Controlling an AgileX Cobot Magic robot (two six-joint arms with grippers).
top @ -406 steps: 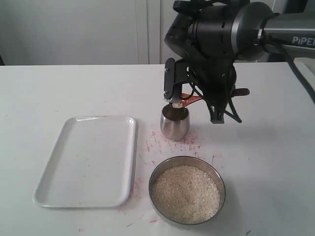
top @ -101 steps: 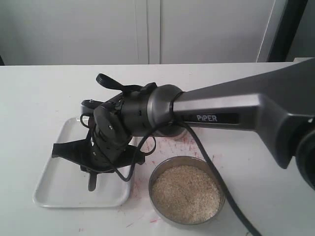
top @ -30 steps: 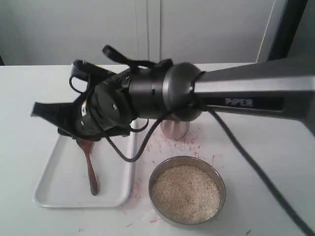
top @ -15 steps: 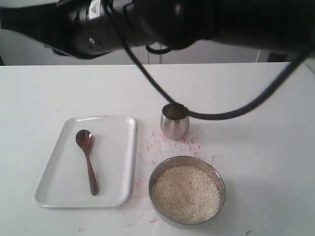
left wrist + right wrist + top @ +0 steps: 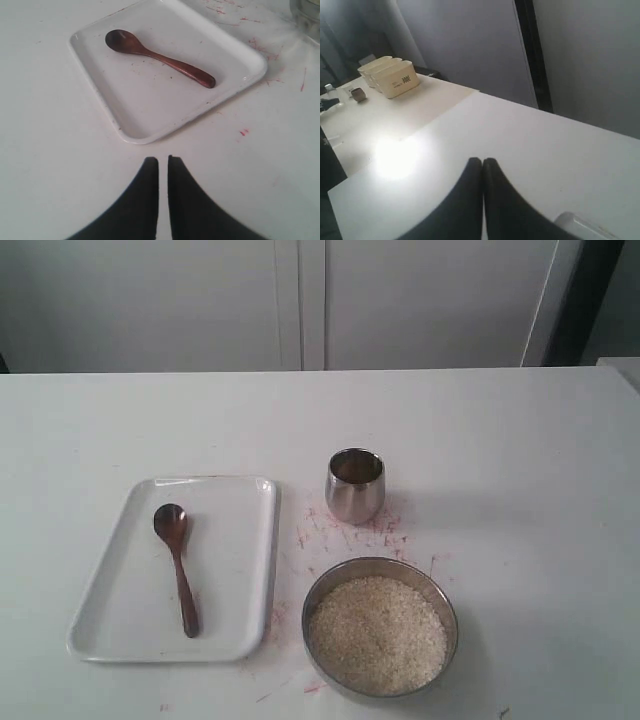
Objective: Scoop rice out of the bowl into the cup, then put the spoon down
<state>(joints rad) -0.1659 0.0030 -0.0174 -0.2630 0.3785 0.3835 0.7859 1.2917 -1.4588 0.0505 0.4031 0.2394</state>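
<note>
White tabletop (image 5: 500, 440): spoon (image 5: 180, 578) lies in tray (image 5: 228, 550), probably light, stiff, smooth; pinch its slim handle mid-length. Left fingers (image 5: 141, 205) and right fingers (image 5: 464, 202) together, empty.

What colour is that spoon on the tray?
The spoon is dark reddish-brown; clearest in the left wrist view.

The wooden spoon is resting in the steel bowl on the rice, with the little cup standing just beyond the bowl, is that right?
Not quite. The spoon lies on the white tray, beside the bowl, not on the rice; the exterior view shows it. The cup does stand just beyond the bowl.
</note>
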